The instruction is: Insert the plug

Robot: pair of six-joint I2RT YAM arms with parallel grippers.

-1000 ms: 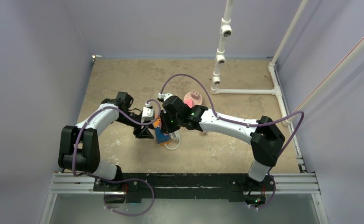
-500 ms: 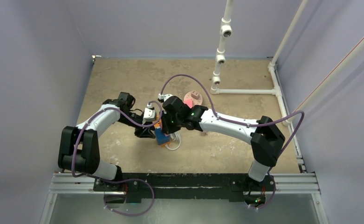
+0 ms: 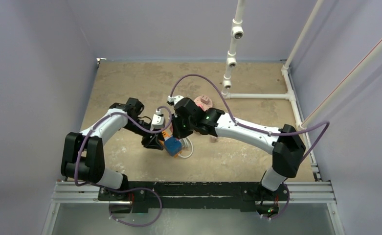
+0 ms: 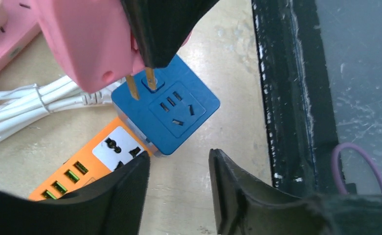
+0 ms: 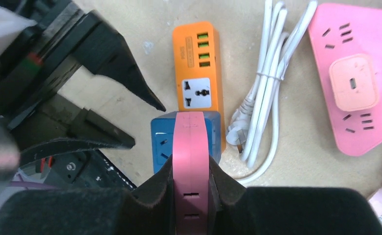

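Observation:
My right gripper [image 5: 191, 171] is shut on the pink plug [image 5: 191, 147] and holds it over the blue cube socket [image 5: 161, 142]. In the left wrist view the plug [image 4: 91, 44] hangs just above the blue socket [image 4: 179, 117]. Its two brass prongs [image 4: 140, 85] hang above the socket's top edge, beside the slots and outside them. My left gripper [image 4: 179, 164] is open with only bare table between its fingers, close in front of the socket. The top view shows both grippers meeting at the socket [image 3: 173, 146].
An orange power strip [image 5: 198, 63] lies against the blue socket. A bundled white cable [image 5: 267, 98] lies to its right, then a pink power strip [image 5: 355, 73]. A black rail [image 4: 296, 98] runs along the near table edge. White pipes [image 3: 233, 58] stand at the back right.
The left gripper's jaws have narrowed, and it has slid right toward the socket. The right arm has shifted slightly with the plug. The blue socket now sits a little further right.

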